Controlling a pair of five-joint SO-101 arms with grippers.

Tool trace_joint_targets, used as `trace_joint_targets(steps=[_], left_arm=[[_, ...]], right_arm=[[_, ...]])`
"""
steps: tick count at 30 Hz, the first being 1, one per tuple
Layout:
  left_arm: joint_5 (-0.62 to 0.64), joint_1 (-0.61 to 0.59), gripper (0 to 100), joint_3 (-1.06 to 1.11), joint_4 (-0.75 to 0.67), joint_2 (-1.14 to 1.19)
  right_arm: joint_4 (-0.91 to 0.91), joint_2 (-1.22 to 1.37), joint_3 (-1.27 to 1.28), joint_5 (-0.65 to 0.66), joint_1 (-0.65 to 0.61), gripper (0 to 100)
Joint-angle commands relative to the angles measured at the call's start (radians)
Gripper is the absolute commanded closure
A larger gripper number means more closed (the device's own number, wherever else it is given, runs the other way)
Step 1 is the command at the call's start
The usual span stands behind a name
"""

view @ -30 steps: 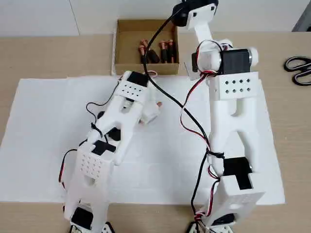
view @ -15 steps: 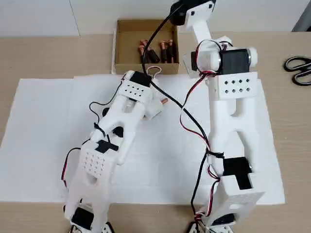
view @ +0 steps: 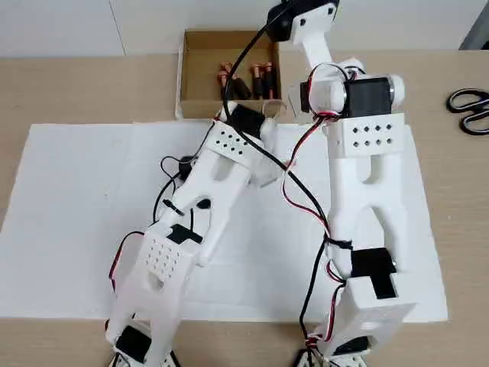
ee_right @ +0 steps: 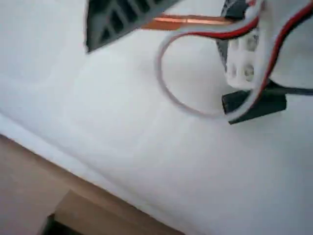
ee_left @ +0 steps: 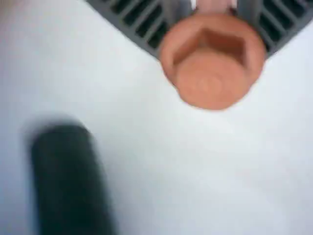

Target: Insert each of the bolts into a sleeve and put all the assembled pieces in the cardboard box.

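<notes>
My left gripper point(view: 269, 153) is shut on a copper bolt point(ee_left: 212, 58), whose hex-socket head faces the left wrist camera. It hangs over the white paper just in front of the cardboard box point(view: 200, 46). A black sleeve point(ee_left: 68, 181) lies on the paper close beside the held bolt. The bolt's copper shaft point(ee_right: 190, 20) also crosses the right wrist view, next to the left arm's wires. Several assembled copper-and-black pieces point(view: 248, 80) lie in the box. My right arm's wrist point(view: 359, 95) stands just right of the box, and its gripper is hidden beneath it.
A white paper sheet point(view: 76, 199) covers most of the wooden table. Black and red cables point(view: 302, 199) run between the two arms. Scissors point(view: 470, 107) lie at the far right edge. The box's near wall point(view: 202, 108) borders the paper.
My left arm has swung to the right and toward the box, carrying the bolt with it. The right arm has stayed where it was.
</notes>
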Motion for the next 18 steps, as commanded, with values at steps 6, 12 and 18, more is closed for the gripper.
trace_joint_targets(steps=[6,12,18], left_arm=[[-0.130,0.008,99,-0.074,0.032,-0.166],[-0.806,-0.048,99,-0.110,0.032,-0.322],[-1.565,-0.046,99,0.070,0.032,-0.483]], right_arm=[[-0.010,-0.053,0.008,0.005,0.008,71.4],[-0.021,-0.061,0.006,0.003,0.027,71.4],[-0.094,-0.074,-0.003,-0.035,0.202,71.5]])
